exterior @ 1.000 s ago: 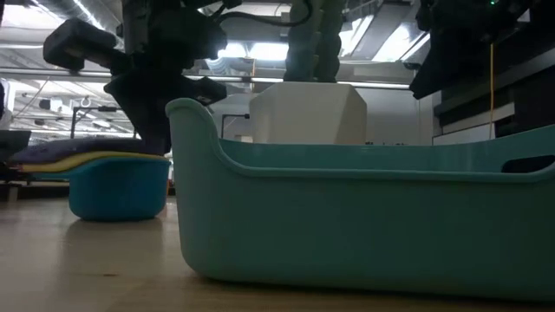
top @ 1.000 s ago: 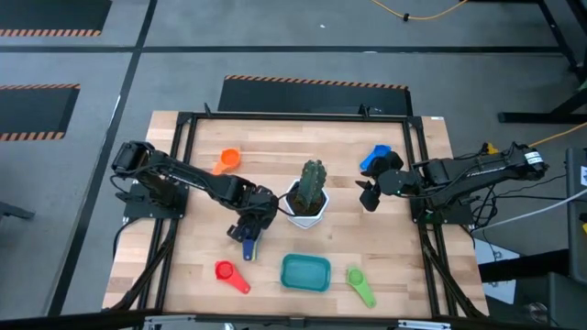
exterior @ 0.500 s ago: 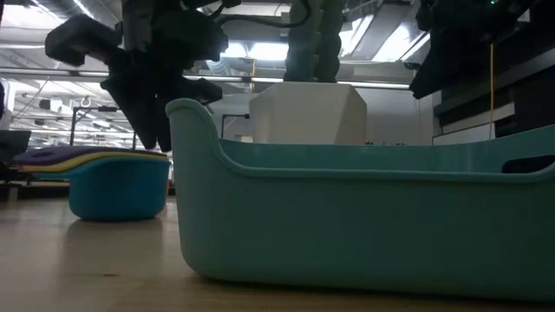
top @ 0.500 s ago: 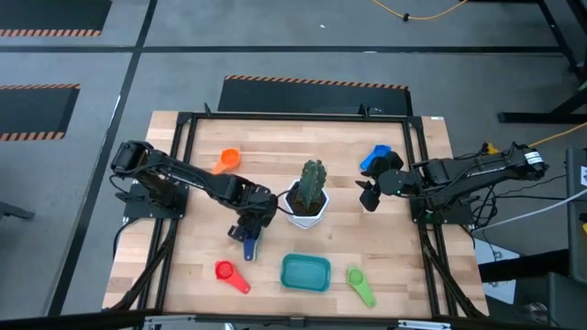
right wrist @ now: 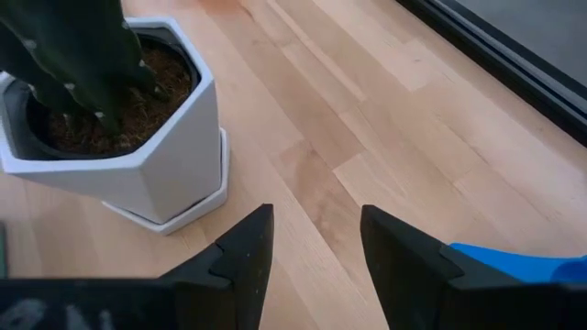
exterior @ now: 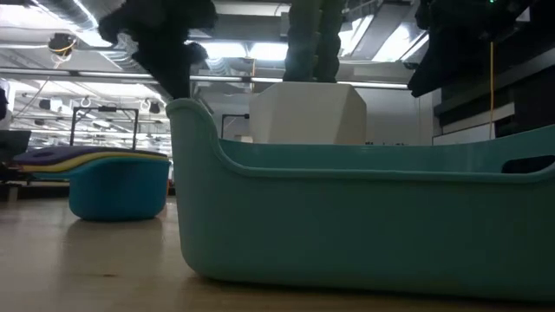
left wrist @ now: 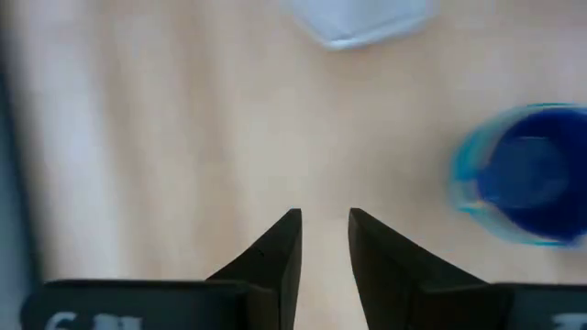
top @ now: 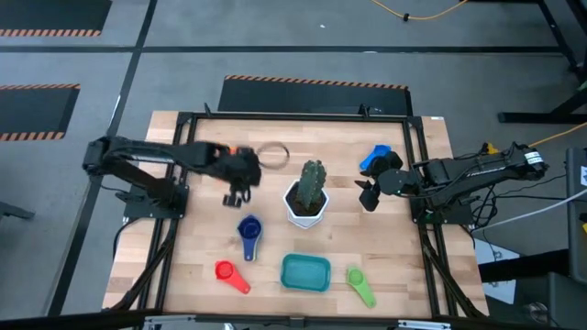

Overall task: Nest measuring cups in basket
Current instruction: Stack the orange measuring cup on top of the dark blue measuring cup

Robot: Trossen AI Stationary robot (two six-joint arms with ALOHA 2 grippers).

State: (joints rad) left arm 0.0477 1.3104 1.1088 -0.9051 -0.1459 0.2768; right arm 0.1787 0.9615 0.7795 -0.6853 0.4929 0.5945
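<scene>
Measuring cups are lying scattered on the wooden desk [top: 404, 247]: a dark blue cup [top: 249, 231] near the teal basket [top: 304, 272], a red cup [top: 229, 274] and a green cup [top: 360, 285] flanking the basket. The left gripper [top: 237, 195] is hanging above the desk, fingers slightly parted, grasping nothing. The right gripper [top: 368, 197] is waiting beside the potted cactus [top: 308, 192], fingers spread and empty.
</scene>
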